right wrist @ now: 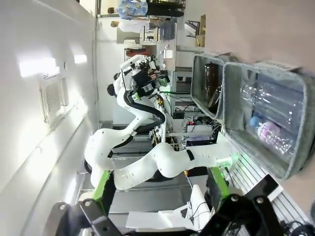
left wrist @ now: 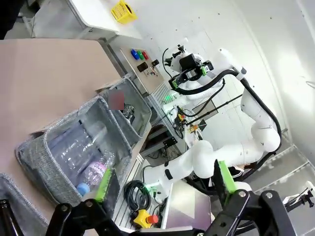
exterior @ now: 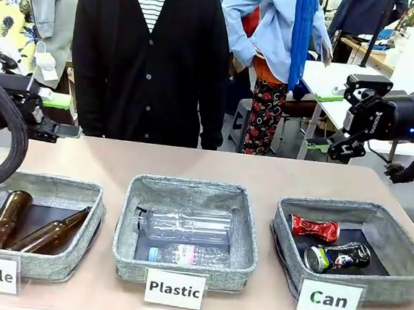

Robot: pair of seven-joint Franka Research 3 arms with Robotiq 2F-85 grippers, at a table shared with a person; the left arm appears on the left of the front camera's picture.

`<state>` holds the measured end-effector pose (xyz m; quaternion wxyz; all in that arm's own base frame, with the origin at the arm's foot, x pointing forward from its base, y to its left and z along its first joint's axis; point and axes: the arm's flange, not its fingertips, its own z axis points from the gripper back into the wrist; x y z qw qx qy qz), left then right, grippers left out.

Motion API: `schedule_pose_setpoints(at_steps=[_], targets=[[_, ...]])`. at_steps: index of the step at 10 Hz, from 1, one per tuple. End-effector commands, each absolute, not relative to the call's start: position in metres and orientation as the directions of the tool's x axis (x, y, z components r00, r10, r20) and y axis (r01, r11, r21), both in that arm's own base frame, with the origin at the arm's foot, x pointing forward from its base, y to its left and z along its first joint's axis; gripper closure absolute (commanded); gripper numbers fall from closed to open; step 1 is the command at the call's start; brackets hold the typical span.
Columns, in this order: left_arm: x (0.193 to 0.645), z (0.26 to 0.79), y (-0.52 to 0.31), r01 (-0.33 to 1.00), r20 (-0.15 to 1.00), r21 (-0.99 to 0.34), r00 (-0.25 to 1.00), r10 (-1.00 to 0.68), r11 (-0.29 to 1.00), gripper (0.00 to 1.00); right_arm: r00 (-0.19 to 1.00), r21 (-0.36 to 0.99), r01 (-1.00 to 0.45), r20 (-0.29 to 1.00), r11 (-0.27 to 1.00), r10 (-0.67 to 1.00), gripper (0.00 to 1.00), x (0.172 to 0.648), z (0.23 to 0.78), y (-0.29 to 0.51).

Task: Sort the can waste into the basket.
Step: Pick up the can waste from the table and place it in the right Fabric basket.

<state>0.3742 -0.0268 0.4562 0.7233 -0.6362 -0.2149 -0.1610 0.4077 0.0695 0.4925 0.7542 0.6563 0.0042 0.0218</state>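
The basket at the tabletop's right edge is grey woven fabric with a dark bottom and a white label printed "Can" in black; it holds a crushed red can and a dark can with a green rim. The middle bin and the left bin are the same grey, holding clear plastic bottles and brown glass bottles. The person wears a black cardigan over a black-and-white striped shirt.

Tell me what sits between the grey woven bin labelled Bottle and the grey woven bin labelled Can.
In the front view, the grey woven bin labelled Plastic sits between the Bottle bin and the Can basket, holding clear plastic bottles.
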Motion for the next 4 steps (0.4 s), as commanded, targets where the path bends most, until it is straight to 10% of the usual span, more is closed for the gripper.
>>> schedule_pose_setpoints(at_steps=[1,4], targets=[[0.3739,0.4581,-0.0236,0.500,0.508,-0.856,0.860,0.036,0.135,0.00,1.000,0.992,-0.009,0.006,0.124,0.024,0.00,0.4068,0.4942,0.0725],[0.3739,0.4581,-0.0236,0.500,0.508,-0.856,0.860,0.036,0.135,0.00,1.000,0.992,-0.009,0.006,0.124,0.024,0.00,0.4068,0.4942,0.0725]])
